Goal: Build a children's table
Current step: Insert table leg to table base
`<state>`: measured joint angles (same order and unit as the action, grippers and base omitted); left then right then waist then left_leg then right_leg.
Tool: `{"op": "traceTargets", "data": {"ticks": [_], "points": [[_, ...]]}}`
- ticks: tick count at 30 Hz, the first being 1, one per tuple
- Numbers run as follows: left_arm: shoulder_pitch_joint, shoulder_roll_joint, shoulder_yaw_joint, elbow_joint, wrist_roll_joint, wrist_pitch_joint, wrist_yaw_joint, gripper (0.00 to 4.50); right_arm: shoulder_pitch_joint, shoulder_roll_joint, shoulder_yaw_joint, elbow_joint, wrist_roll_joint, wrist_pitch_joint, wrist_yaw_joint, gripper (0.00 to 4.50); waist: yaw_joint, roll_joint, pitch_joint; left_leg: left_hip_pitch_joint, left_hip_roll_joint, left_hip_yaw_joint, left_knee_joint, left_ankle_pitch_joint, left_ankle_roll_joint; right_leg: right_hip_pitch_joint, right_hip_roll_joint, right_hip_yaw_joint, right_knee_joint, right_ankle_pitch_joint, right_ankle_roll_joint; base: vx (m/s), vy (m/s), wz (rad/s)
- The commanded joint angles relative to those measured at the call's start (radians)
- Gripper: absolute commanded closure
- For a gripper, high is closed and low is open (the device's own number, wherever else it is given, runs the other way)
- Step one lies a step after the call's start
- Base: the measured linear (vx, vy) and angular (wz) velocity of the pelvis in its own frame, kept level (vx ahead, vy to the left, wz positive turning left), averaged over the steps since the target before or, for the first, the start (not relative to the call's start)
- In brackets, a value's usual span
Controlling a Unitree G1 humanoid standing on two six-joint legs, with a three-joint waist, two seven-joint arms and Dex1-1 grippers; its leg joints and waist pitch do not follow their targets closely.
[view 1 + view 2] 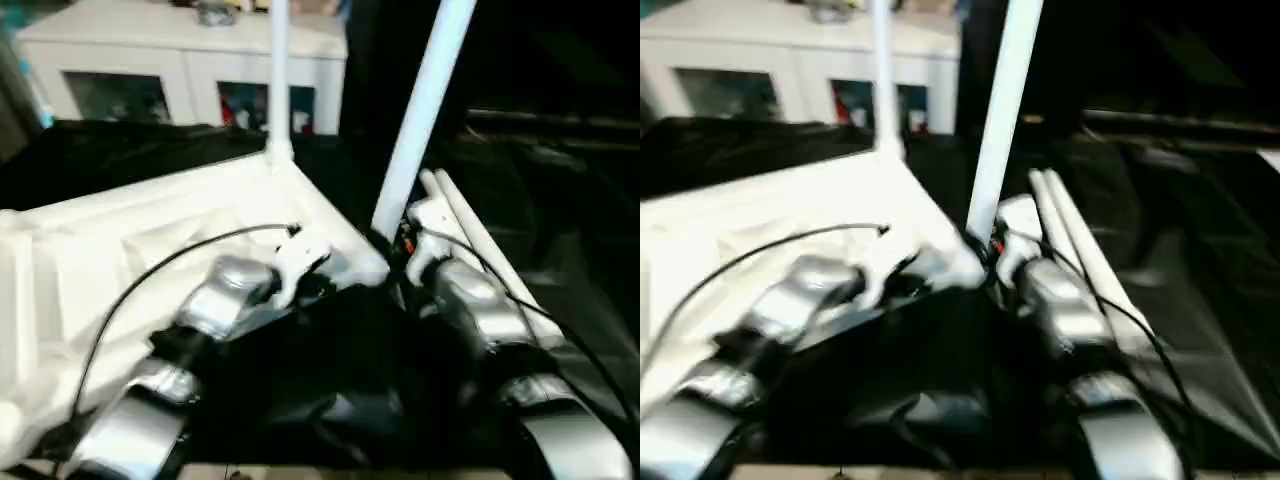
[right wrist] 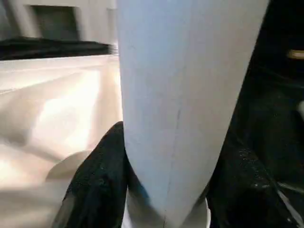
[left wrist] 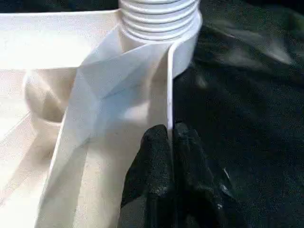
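Note:
The white tabletop [image 1: 150,250] lies upside down on black cloth, ribbed underside up. One white leg [image 1: 278,80] stands upright in its far corner socket. My right gripper [image 2: 171,156] is shut on a second leg [image 1: 425,110], which leans slightly at the tabletop's near right corner; a black finger [image 2: 102,175] presses each side of the tube. My left gripper [image 3: 170,130] is shut on the tabletop's thin rim wall [image 3: 168,85], just short of a corner socket holding a ribbed leg end [image 3: 159,19]. Two more legs [image 1: 480,250] lie side by side to the right.
A white cabinet [image 1: 180,60] with glass doors stands behind the work area. Black cloth [image 1: 560,230] covers the surface on the right and behind the tabletop. My silver forearms [image 1: 480,310] and a black cable [image 1: 150,270] cross the near part of the scene.

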<state>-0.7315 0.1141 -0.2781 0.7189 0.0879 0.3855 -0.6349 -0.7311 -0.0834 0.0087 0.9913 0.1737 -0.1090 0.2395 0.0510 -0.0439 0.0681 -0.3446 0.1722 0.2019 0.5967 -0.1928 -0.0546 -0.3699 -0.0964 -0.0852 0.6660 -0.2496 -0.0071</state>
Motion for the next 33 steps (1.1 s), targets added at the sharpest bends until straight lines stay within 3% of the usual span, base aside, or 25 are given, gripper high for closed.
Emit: {"op": "traceTargets", "data": {"ticks": [1,2,3,5,6,8,10,12,18,20,26,27,30,33], "points": [[-0.045,-0.010,0.035,-0.020,-0.001,0.015,0.063,4.50,0.057,0.016,0.000,0.142,-0.029,0.122,-0.084,2.64,0.017,-0.006,-0.041,0.005,0.018,-0.068,0.044,-0.204,0.011,0.001,-0.183,0.088,-0.222,-0.933,-0.054,0.105,-0.073,-0.36],[-0.048,-0.024,0.039,-0.022,-0.006,0.023,0.076,4.50,0.045,0.033,0.001,0.153,-0.027,0.131,-0.102,2.64,0.030,0.008,-0.053,-0.062,0.030,-0.084,-0.005,-0.106,0.008,0.070,-0.169,0.078,-0.175,-0.791,-0.060,0.105,-0.068,-0.33],[-0.051,-0.036,0.041,-0.024,-0.008,0.031,0.086,4.50,0.032,0.051,0.003,0.164,-0.028,0.135,-0.117,2.64,0.028,0.035,-0.064,-0.011,0.069,-0.083,-0.075,-0.173,-0.028,0.009,-0.070,0.039,-0.138,-0.364,-0.120,0.071,0.011,-0.33],[-0.051,-0.046,0.039,-0.029,-0.005,0.044,0.098,4.50,0.014,0.076,0.003,0.180,-0.029,0.144,-0.125,2.64,0.019,0.031,-0.067,-0.011,0.066,-0.078,-0.081,-0.214,-0.024,0.018,-0.060,0.040,-0.120,-0.182,-0.175,0.000,0.000,0.00],[-0.051,-0.047,0.039,-0.029,-0.004,0.046,0.101,4.50,0.010,0.080,0.003,0.184,-0.031,0.144,-0.128,2.64,0.013,0.026,-0.060,-0.014,0.061,-0.071,-0.089,-0.275,-0.015,0.021,-0.063,0.039,-0.127,-0.195,-0.198,0.000,0.000,0.00],[-0.053,-0.049,0.041,-0.024,-0.001,0.058,0.120,4.50,-0.006,0.093,0.002,0.207,-0.044,0.146,-0.143,2.64,0.009,0.022,-0.056,-0.009,0.054,-0.070,-0.087,-0.363,-0.016,0.017,-0.072,0.036,-0.149,-0.366,-0.170,0.000,0.000,0.00],[-0.051,-0.046,0.044,-0.026,0.006,0.065,0.128,4.50,-0.014,0.096,-0.006,0.224,-0.054,0.146,-0.155,2.64,0.007,0.020,-0.053,-0.008,0.056,-0.073,-0.091,-0.378,-0.014,0.012,-0.077,0.038,-0.163,-0.448,-0.137,0.000,0.000,0.00],[-0.050,-0.042,0.046,-0.027,0.009,0.070,0.128,4.50,-0.019,0.097,-0.015,0.230,-0.053,0.149,-0.154,2.64,0.006,0.021,-0.052,-0.006,0.057,-0.074,-0.094,-0.389,-0.016,0.010,-0.077,0.037,-0.168,-0.471,-0.121,0.000,0.000,0.00],[-0.047,-0.041,0.044,-0.034,0.009,0.076,0.129,4.50,-0.025,0.098,-0.021,0.238,-0.053,0.145,-0.143,2.64,0.000,0.024,-0.053,-0.010,0.063,-0.074,-0.105,-0.386,-0.019,0.013,-0.075,0.037,-0.165,-0.382,-0.138,0.000,0.000,0.00],[-0.049,-0.039,0.042,-0.031,0.009,0.074,0.127,4.50,-0.031,0.101,-0.021,0.238,-0.054,0.138,-0.121,2.64,0.000,0.029,-0.052,-0.006,0.062,-0.073,-0.105,-0.407,-0.020,0.010,-0.075,0.039,-0.167,-0.394,-0.142,0.000,0.000,0.00],[-0.049,-0.025,0.032,-0.038,0.009,0.051,0.096,4.50,-0.053,0.105,-0.042,0.221,-0.043,0.107,-0.050,2.64,-0.001,0.025,-0.051,-0.003,0.061,-0.072,-0.105,-0.425,-0.016,0.006,-0.078,0.040,-0.175,-0.449,-0.129,0.000,0.000,0.00],[-0.048,-0.023,0.031,-0.041,0.009,0.049,0.092,4.50,-0.056,0.105,-0.049,0.219,-0.038,0.105,-0.038,2.08,0.000,0.024,-0.050,-0.003,0.061,-0.072,-0.105,-0.423,-0.013,0.005,-0.080,0.041,-0.177,-0.461,-0.126,0.000,0.000,0.00],[-0.041,-0.013,0.023,-0.059,0.009,0.041,0.071,4.50,-0.067,0.101,-0.059,0.203,-0.033,0.090,-0.001,1.84,0.003,0.025,-0.054,-0.005,0.062,-0.070,-0.105,-0.391,-0.004,0.007,-0.081,0.042,-0.175,-0.438,-0.136,0.000,0.000,0.00],[-0.037,-0.002,0.019,-0.072,0.006,0.039,0.052,4.50,-0.077,0.097,-0.062,0.193,-0.036,0.080,0.030,1.59,0.004,0.025,-0.059,-0.018,0.067,-0.067,-0.106,-0.291,0.009,0.019,-0.078,0.043,-0.157,-0.298,-0.174,0.000,0.000,0.00]]}}
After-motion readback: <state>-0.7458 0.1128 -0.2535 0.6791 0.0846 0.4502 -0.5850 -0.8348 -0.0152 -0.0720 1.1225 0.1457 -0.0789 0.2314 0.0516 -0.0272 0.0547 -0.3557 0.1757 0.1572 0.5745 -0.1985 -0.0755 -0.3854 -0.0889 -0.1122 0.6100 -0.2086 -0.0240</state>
